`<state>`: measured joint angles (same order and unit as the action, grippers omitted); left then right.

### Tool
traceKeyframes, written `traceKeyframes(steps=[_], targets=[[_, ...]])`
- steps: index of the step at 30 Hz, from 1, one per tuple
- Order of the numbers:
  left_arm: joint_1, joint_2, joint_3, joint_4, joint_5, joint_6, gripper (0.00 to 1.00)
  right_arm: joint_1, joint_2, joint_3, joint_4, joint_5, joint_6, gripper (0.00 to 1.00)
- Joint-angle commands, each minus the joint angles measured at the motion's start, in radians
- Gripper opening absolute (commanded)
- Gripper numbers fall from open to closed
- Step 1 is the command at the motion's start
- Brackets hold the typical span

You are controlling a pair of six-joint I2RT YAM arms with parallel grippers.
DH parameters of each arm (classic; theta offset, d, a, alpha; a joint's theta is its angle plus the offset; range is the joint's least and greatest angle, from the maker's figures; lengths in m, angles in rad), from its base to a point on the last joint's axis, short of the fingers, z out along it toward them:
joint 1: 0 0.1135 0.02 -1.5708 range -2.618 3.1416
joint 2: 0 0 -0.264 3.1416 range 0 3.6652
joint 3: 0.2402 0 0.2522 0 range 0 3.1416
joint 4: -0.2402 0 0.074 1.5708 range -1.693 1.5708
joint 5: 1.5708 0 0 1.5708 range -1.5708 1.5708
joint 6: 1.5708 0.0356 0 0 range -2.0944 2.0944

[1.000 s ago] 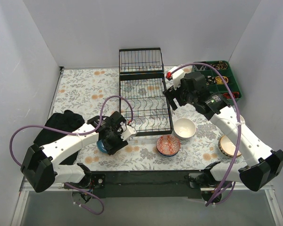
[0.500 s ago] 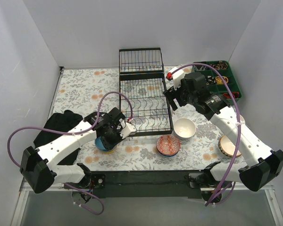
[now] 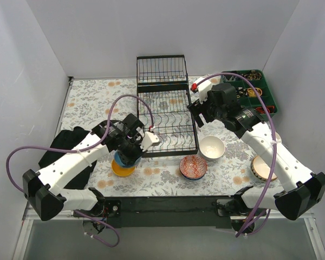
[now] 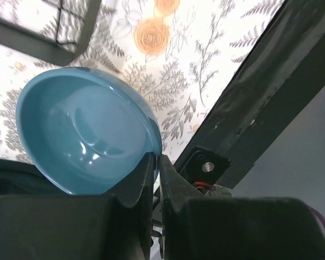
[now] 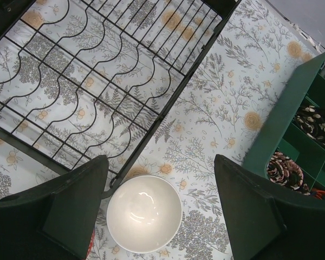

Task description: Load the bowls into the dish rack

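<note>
The left gripper (image 4: 154, 162) has its jaws pinched shut on the rim of the blue bowl (image 4: 86, 130), one finger inside the lip and one outside. From above, that bowl sits tilted just off the near left corner of the dish rack (image 3: 168, 116), over the flowered tablecloth (image 4: 168, 65), with a yellow-orange bowl showing beneath it.

It looks like glazed ceramic: stiff, fairly heavy for its size, slick under the pads, and likely to chip if knocked against the wires. I'd say the rim is the only real place to grab it, and a one-sided pinch like this lets it swing, so it wants slow carrying.

The glaze inside is a smooth, glossy mid-blue with soft highlights.

The right gripper (image 5: 160, 179) hangs with its jaws wide apart and empty, over the white bowl (image 5: 144, 213) beside the rack's near right corner. A red patterned bowl (image 3: 193, 167) rests nearby; no bowl is in the rack.
</note>
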<state>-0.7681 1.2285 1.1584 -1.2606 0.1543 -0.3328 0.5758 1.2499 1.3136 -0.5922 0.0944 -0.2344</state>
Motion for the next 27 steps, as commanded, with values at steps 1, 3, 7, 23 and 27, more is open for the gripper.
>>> traceKeyframes(steps=[1, 3, 7, 23, 27], targets=[[-0.003, 0.043, 0.189, 0.007, 0.065, -0.009, 0.0, -0.013, -0.004, 0.021, 0.032, 0.016, 0.021, 0.87], [-0.003, 0.099, 0.262, 0.019, 0.077, -0.012, 0.0, -0.024, -0.004, 0.027, 0.026, 0.024, 0.047, 0.87], [-0.003, 0.204, 0.415, 0.088, 0.128, -0.031, 0.0, -0.08, -0.001, 0.038, 0.003, 0.048, 0.093, 0.87], [0.0, 0.295, 0.183, 1.102, 0.338, -0.4, 0.0, -0.297, 0.046, 0.144, -0.086, 0.113, 0.178, 0.99], [0.038, 0.339, 0.087, 1.394, 0.36, -0.601, 0.0, -0.298, 0.039, 0.134, -0.098, 0.125, 0.135, 0.99]])
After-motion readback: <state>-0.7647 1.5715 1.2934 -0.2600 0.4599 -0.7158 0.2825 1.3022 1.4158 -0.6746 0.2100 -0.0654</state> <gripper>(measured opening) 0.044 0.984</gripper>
